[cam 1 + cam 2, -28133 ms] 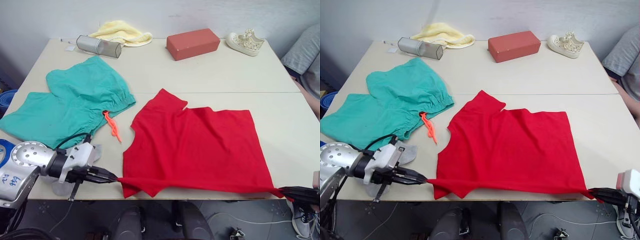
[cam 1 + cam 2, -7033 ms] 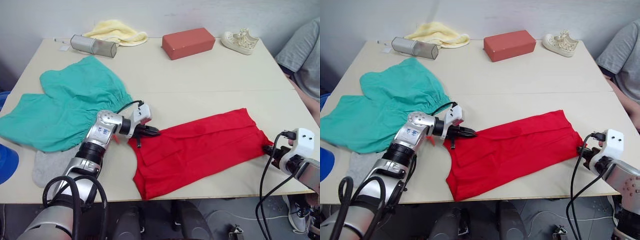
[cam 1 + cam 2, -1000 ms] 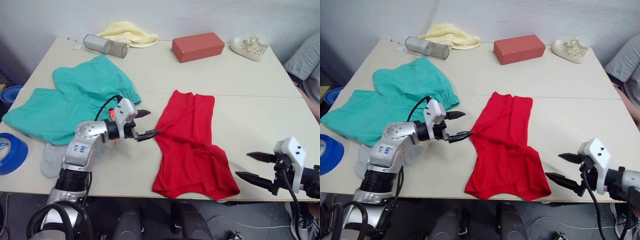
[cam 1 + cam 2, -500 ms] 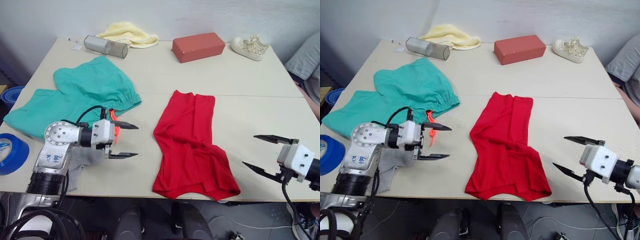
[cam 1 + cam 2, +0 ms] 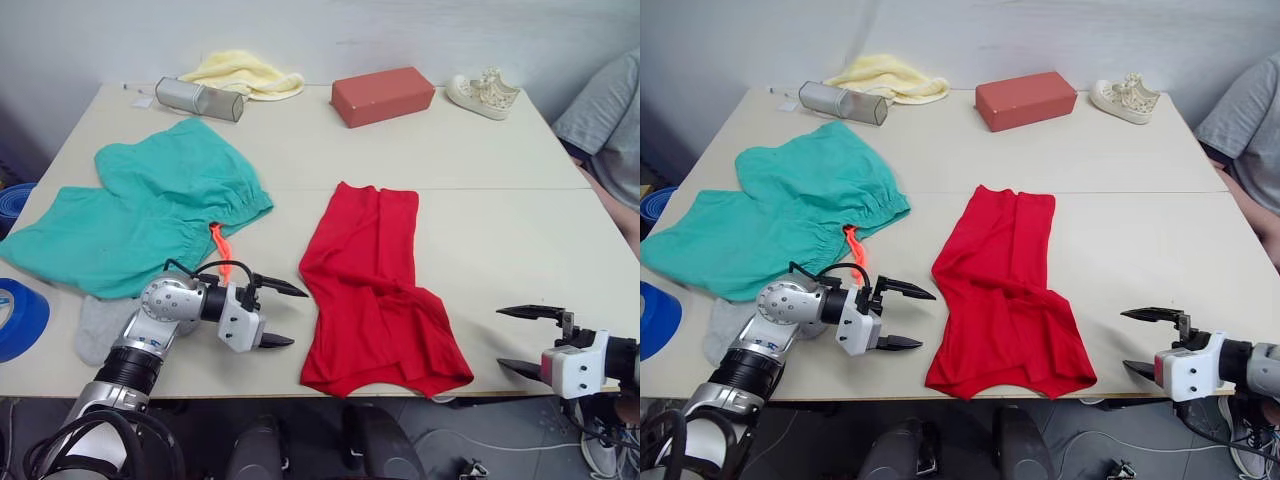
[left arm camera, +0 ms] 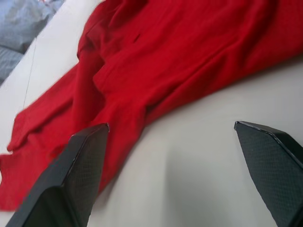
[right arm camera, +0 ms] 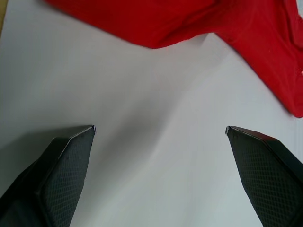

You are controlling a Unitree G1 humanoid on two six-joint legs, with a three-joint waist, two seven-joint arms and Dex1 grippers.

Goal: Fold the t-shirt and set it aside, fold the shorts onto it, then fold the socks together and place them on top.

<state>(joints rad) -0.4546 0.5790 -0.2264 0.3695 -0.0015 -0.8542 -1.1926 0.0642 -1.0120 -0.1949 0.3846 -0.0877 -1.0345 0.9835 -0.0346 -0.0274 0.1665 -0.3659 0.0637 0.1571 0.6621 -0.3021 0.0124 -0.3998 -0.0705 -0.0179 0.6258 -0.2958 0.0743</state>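
The red t-shirt (image 5: pixel 375 295) lies mid-table, folded into a long narrow strip with its near end bunched up. My left gripper (image 5: pixel 298 318) is open and empty, just left of the t-shirt's near half; its fingers (image 6: pixel 80 175) frame the red cloth (image 6: pixel 180 52). My right gripper (image 5: pixel 499 338) is open and empty at the front right edge, a short gap from the t-shirt's near corner (image 7: pixel 189 19). The teal shorts (image 5: pixel 140 215) lie spread at the left, orange drawstring (image 5: pixel 219 250) trailing. A grey sock (image 5: pixel 95 328) lies partly under my left arm.
Along the far edge sit a pale yellow cloth (image 5: pixel 245 72), a grey cylindrical case (image 5: pixel 198 98), a red-brown block (image 5: pixel 383 95) and a white sneaker (image 5: pixel 484 92). A blue roll (image 5: pixel 15 315) is off the left edge. A person's grey sleeve (image 5: pixel 610 120) is at the right.
My left gripper has drawn back from the t-shirt's left edge toward the front of the table, having opened. The right gripper has opened near the front right edge. The t-shirt has been folded into a narrow strip.
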